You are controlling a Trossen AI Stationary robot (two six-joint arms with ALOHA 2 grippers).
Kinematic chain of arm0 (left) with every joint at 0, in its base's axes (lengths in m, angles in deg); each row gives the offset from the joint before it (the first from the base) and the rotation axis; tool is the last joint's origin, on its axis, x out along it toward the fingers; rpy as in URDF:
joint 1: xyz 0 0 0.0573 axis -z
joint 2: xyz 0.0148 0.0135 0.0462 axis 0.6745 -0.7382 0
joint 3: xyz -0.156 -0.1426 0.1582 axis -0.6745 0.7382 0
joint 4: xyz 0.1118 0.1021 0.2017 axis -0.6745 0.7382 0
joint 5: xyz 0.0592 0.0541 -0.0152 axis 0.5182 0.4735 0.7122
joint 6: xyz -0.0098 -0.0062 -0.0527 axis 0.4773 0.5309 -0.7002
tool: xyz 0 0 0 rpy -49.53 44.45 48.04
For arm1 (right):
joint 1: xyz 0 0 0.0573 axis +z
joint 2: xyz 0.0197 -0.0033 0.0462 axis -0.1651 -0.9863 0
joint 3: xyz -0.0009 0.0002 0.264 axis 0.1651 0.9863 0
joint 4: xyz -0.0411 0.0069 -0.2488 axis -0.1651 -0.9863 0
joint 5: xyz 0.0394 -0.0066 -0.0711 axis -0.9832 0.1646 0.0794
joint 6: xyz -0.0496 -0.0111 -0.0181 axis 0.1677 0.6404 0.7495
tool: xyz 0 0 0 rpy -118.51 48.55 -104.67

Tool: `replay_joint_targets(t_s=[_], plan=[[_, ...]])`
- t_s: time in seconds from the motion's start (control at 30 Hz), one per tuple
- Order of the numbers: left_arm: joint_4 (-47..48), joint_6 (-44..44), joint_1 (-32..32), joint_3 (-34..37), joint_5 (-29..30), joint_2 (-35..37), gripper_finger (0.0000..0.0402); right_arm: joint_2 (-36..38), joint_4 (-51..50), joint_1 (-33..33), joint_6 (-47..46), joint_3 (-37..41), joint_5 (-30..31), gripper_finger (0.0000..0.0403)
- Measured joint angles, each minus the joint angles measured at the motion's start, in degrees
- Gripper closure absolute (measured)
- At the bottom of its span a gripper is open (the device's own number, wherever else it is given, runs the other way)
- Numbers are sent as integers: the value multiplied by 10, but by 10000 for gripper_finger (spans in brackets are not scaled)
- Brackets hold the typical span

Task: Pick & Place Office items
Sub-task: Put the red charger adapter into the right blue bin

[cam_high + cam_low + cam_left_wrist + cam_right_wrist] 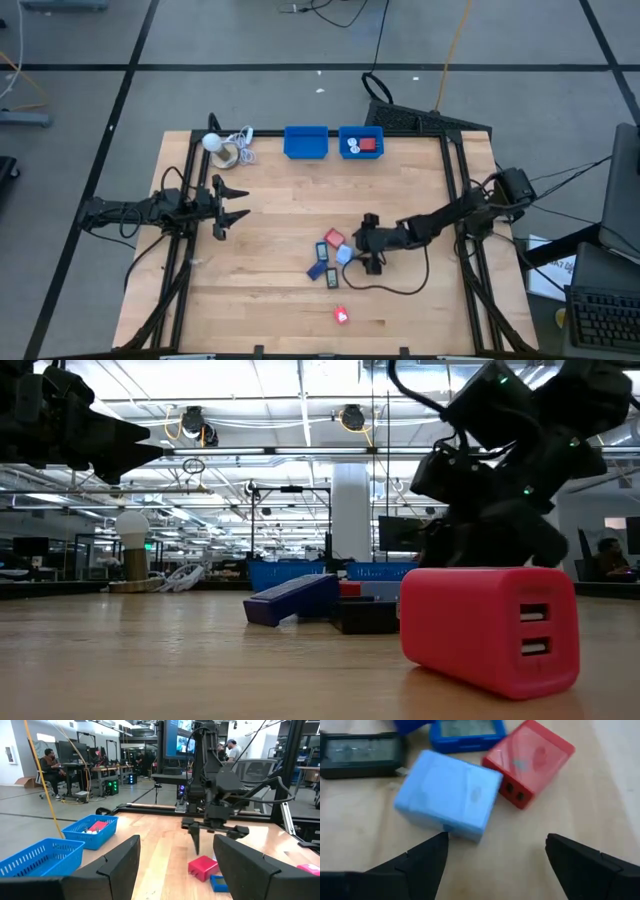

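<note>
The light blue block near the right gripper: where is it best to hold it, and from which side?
Grip the light blue block across its two long flat sides, coming from above. It lies flat on the table, and the open right gripper is already just beside it. The red block sits very close at one corner, so stay clear there.

A robotics lab; monitors [181, 739], desks with seated people [50, 767], exposed ceiling ducts [350, 417]

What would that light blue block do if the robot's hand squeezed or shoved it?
The light blue block looks like rigid, smooth plastic, so it would probably stay stiff yet might slip between the fingers. Lying flat on a broad face, it should slide rather than roll or tip. A shove would likely bump the red block beside it.
</note>
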State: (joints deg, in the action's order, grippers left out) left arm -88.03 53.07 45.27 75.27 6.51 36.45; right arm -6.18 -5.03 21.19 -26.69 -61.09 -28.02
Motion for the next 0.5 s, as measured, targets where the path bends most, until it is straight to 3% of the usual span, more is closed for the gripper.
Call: replay_joint_targets(t_s=[0.17,0.33,0.5], plan=[[0,1,0,0,0,0,146,15,-8,-32,31,0,8,85],[0,1,0,0,0,0,146,41,-9,-63,73,2,73,85],[0,1,0,0,0,0,146,48,34,-98,52,2,62,85]])
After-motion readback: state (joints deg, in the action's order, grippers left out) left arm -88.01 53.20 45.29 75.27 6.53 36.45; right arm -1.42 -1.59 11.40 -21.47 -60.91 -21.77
